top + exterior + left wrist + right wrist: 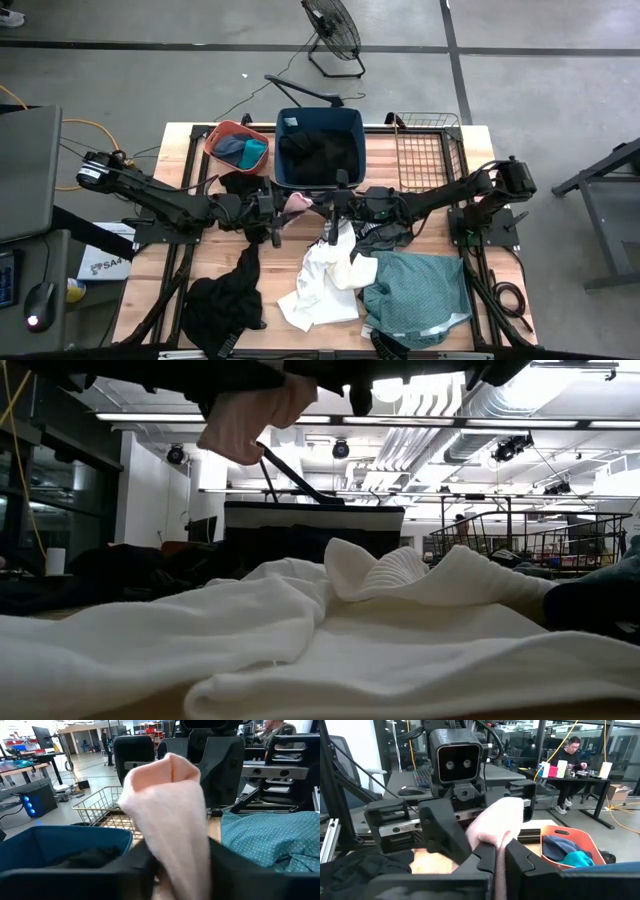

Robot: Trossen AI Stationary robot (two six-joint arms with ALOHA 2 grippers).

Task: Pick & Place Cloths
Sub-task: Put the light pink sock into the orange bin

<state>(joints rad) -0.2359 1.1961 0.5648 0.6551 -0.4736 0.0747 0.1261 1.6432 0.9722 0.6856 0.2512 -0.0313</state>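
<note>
Both grippers, left (283, 204) and right (322, 204), pinch the pink cloth (297, 203) between them. We judge it a handover, held above the counter (170, 290) just before the tub (320, 148).

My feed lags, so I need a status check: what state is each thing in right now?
Pink cloth: lifted off the table, pinched by both pincers.
Left pincer: closing on the pink cloth.
Right pincer: shut on the pink cloth.
Navy tub: upright, black cloth inside.
Orange basin: upright, holds cloths.
White cloth: crumpled on the table.
Teal cloth: crumpled on the table.
Wire basket: looks empty.
</note>
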